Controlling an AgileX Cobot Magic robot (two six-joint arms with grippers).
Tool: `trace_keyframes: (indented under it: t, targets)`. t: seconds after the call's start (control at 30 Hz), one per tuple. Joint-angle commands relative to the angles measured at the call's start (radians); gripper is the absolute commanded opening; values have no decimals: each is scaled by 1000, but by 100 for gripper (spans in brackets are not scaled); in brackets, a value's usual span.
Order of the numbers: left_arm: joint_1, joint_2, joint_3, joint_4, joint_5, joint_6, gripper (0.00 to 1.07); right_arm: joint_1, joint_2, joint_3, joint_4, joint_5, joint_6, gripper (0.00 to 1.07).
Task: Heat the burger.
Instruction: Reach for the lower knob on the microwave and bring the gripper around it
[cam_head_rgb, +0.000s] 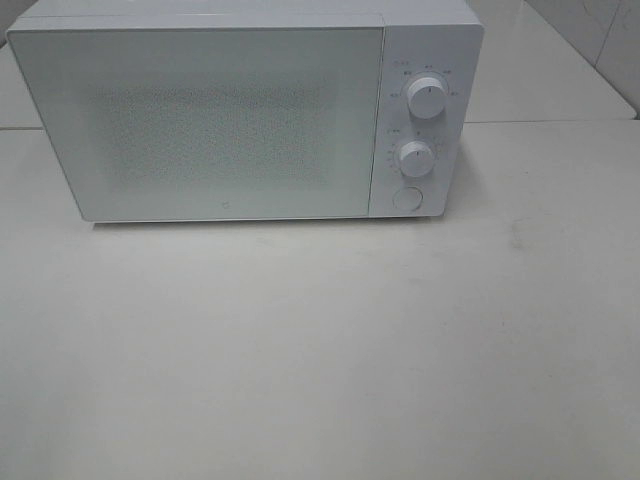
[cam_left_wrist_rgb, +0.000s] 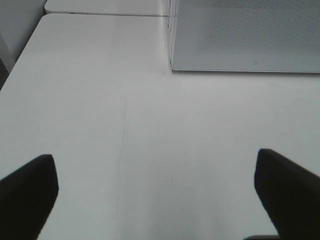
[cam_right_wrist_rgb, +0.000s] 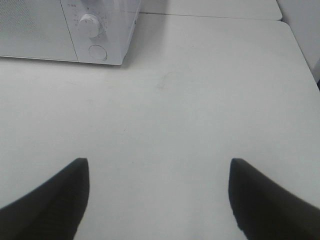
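You can't see the burger; the microwave (cam_head_rgb: 230, 120), door shut, sits at 12 o'clock on the desk (cam_head_rgb: 320, 350). Your left jaws and right jaws gape, empty. Expect a soft, tippy stack: grip low, gently.

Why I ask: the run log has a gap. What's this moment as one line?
microwave: door shut | burger: not in view | left gripper: open, empty | right gripper: open, empty
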Motion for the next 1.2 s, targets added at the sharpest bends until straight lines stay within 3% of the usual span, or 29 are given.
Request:
trace_keyframes:
  t: [0.03, 0.9, 1.2]
  targets:
    - [3, -22, 5, 0, -13, -7, 100, -4, -26, 3, 0, -15, -1, 75]
    - [3, -22, 5, 0, -13, -7, 100, -4, -26, -4, 0, -22, -1, 75]
    - [3, -22, 5, 0, -13, -7, 100, -4, 118, -38, 0, -145, 3, 75]
